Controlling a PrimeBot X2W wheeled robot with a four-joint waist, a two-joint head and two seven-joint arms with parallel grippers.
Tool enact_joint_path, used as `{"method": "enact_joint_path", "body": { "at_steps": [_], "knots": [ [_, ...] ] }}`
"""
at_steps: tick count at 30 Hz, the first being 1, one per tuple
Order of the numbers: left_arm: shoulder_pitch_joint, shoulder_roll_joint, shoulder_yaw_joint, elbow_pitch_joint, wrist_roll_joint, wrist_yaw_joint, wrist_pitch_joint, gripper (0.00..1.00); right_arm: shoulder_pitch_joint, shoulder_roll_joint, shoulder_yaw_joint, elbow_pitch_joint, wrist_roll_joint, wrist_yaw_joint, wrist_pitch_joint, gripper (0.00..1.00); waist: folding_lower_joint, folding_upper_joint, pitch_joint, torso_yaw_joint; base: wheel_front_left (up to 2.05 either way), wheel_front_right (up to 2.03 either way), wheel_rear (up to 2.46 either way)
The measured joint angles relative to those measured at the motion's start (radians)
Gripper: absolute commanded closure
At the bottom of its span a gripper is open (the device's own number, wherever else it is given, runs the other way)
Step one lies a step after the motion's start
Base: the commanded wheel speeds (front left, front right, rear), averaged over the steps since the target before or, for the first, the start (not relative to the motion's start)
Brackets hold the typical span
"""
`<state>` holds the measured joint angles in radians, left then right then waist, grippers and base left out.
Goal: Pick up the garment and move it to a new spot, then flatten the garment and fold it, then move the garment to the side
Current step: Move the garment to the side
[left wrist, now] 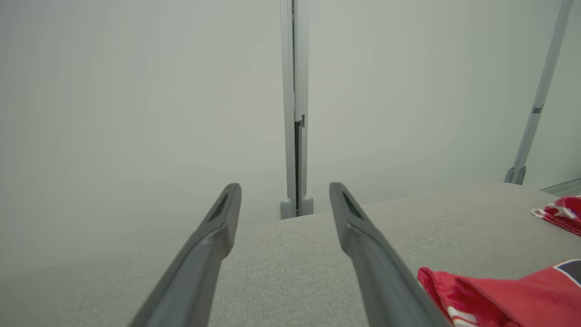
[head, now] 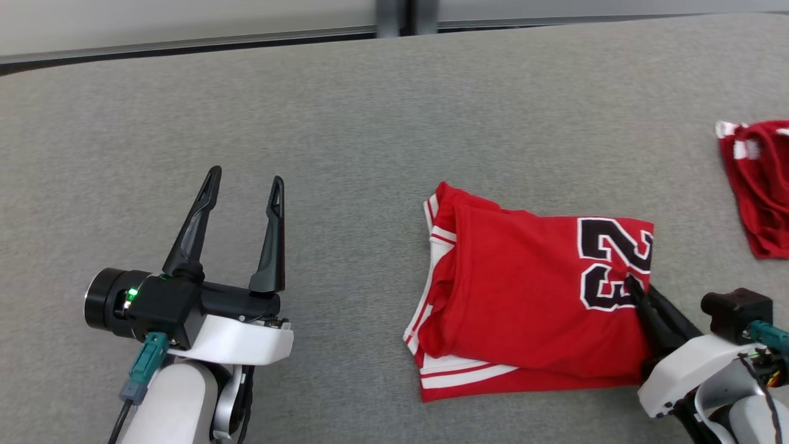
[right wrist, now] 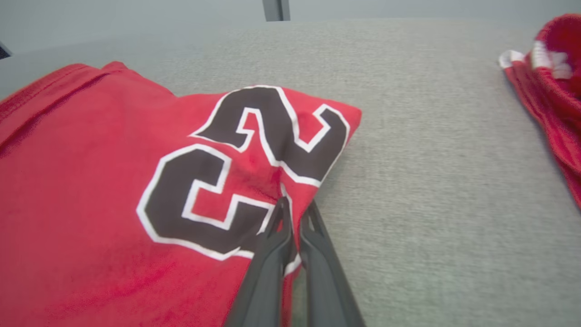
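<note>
At right gripper (right wrist: 295,206): fingers pressed together, pinching the folded red garment (head: 518,296) at its edge.
Left gripper (head: 246,176): spread, empty, garment well to its right.
Risk: one-corner pinch may pull the folds open when dragged.

Second red garment (head: 759,185) right of the folded jersey (head: 530,302) cut off by the picture's edge, blurred in the right wrist view, jersey's number partly covered by the right pincer (head: 632,287)

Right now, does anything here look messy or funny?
The folded red jersey looks fairly neat, pinched at its numbered edge by the right gripper. Its striped lower layer pokes out unevenly. A second red garment lies crumpled at the right.
</note>
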<state>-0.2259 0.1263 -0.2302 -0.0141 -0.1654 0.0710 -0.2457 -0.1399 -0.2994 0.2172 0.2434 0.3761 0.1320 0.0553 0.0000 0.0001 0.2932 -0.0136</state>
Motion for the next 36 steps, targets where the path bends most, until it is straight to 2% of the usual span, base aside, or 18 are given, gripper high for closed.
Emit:
{"method": "enact_joint_path", "body": {
  "at_steps": [6,9,12,17,21,29,32,34,35,36],
  "knots": [
    [-0.02,0.02,-0.017,-0.052,0.015,-0.009,0.043,0.0,-0.046,-0.052,-0.048,-0.016,0.001,0.0,-0.013,1.0,0.0,0.0,0.014,-0.131,0.0,0.0,0.0],
    [-0.052,0.028,-0.028,-0.077,0.024,-0.017,0.061,0.0,-0.096,-0.083,-0.065,-0.019,0.005,0.0,-0.018,1.0,0.0,0.0,0.039,-0.173,0.0,0.0,0.0],
    [-0.068,0.032,-0.034,-0.092,0.033,-0.018,0.071,0.0,-0.138,-0.101,-0.079,-0.01,0.003,0.0,-0.019,1.0,0.0,0.0,0.065,-0.187,0.0,0.0,0.0],
    [-0.099,0.05,-0.035,-0.14,0.046,-0.018,0.095,0.0,-0.292,-0.133,-0.116,0.052,0.033,0.0,-0.028,1.0,0.0,0.0,0.132,-0.207,0.0,0.0,0.0],
    [-0.128,0.06,-0.044,-0.174,0.052,-0.027,0.113,0.0,-0.422,-0.157,-0.156,0.146,0.064,0.0,-0.056,1.0,0.0,0.0,0.185,-0.214,0.0,0.0,0.0],
    [-0.179,0.065,-0.089,-0.207,0.073,-0.053,0.131,0.0,-0.559,-0.29,-0.27,0.366,0.088,0.0,-0.132,1.0,0.0,0.0,0.281,-0.183,0.0,0.0,0.0],
    [-0.198,0.064,-0.101,-0.215,0.078,-0.055,0.132,0.0,-0.589,-0.318,-0.298,0.455,0.086,0.0,-0.148,1.0,0.0,0.0,0.313,-0.164,0.0,0.0,0.0],
    [-0.207,0.065,-0.105,-0.216,0.079,-0.057,0.133,0.0,-0.611,-0.318,-0.305,0.506,0.085,0.0,-0.165,0.27,0.0,0.0,0.334,-0.154,0.0,0.0,0.0],
    [-0.212,0.066,-0.107,-0.218,0.081,-0.057,0.136,0.0,-0.626,-0.318,-0.309,0.532,0.074,0.0,-0.176,0.0,0.0,0.0,0.343,-0.15,0.0,0.0,0.0],
    [-0.215,0.067,-0.107,-0.219,0.084,-0.057,0.137,0.0,-0.642,-0.317,-0.319,0.553,0.07,0.0,-0.198,0.0,0.0001,0.0,0.352,-0.148,0.0,0.0,0.0]
  ]
}}
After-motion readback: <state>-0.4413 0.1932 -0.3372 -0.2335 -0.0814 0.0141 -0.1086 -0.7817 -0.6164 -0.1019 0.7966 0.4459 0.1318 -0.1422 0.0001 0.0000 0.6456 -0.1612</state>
